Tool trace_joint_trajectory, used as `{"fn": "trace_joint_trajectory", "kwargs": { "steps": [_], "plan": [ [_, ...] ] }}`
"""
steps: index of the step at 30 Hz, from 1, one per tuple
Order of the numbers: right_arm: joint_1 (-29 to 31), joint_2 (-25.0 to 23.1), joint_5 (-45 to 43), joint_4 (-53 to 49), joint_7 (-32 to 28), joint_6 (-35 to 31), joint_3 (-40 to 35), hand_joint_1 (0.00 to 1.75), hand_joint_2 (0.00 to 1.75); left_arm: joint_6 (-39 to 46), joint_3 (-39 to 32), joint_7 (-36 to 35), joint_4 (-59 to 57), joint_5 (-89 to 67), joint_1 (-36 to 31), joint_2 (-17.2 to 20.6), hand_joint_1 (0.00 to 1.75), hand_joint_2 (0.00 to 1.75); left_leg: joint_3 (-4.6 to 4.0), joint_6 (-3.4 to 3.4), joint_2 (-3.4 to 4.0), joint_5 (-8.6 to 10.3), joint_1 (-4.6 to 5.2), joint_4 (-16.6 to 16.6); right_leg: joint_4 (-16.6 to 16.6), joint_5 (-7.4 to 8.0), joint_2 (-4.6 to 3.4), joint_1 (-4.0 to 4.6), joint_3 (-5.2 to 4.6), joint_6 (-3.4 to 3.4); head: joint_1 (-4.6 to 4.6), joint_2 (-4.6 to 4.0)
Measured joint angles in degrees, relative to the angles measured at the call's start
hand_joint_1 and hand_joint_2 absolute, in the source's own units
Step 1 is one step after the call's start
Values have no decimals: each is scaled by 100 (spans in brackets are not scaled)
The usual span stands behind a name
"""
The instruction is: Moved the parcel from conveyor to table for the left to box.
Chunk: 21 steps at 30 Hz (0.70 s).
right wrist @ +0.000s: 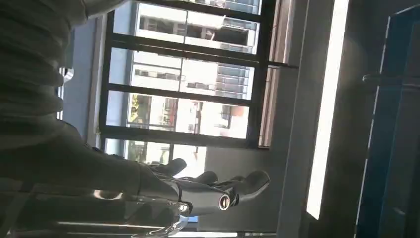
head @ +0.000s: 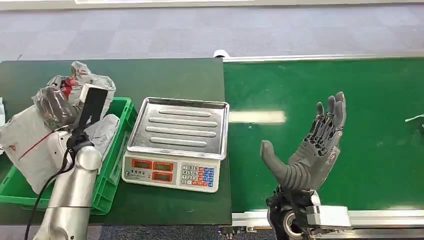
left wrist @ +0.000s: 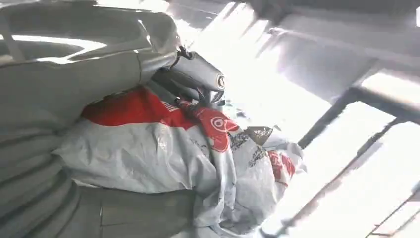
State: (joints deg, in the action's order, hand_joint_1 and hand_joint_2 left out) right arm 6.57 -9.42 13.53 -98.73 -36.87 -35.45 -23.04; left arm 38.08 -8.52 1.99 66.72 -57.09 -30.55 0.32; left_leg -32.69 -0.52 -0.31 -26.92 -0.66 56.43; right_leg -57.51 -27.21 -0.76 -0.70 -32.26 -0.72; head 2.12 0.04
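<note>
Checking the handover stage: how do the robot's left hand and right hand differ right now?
The left hand grips a grey and red parcel; the right hand holds nothing, its fingers spread. The left hand is above the green box on the table; the right hand is raised over the green conveyor. Both are dark grey hands on silver arms.

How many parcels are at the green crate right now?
3: one parcel gripped by the left hand above the green crate, two others lying in it. More may be hidden.

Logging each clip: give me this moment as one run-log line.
left hand: holds parcel above green bin | right hand: open over conveyor | scale: tray bare
</note>
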Motion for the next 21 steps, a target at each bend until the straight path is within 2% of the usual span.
{"fn": "trace_joint_trajectory", "kwargs": {
  "steps": [2,3,6,11,15,21],
  "plan": [
    [17,0,2,33,35,0,0,0,175,-96,-162,-216,-601,-81,-195,156,136,175,-3,0,-6,-1,1,0,0,-2,4,-1,1,-1,0,0],
    [27,0,2,44,55,0,0,0,175,-171,-232,-320,-851,-127,-265,233,0,175,-5,-1,-10,-1,1,0,0,-2,7,-1,0,-1,-2,0],
    [49,0,20,83,127,0,6,0,175,-267,-423,-544,-1487,-225,-364,405,0,175,-10,-4,-4,-5,1,0,1,-2,2,-1,-6,-1,-2,0],
    [51,0,39,140,181,2,9,0,175,-54,-645,-38,-1739,252,-369,460,0,175,-13,-5,-8,-6,2,0,2,-3,4,-2,-8,-1,-2,0],
    [41,2,63,190,199,37,11,0,175,5,-744,1332,-1211,1882,-84,353,0,175,-13,-6,-5,-6,1,0,2,-3,3,-2,-13,0,-2,0],
    [-56,33,166,256,354,542,57,0,175,-922,-567,2625,545,4570,845,3,0,175,-16,-6,-2,-10,2,0,4,-4,0,-3,-17,-1,-2,0]
  ]
}}
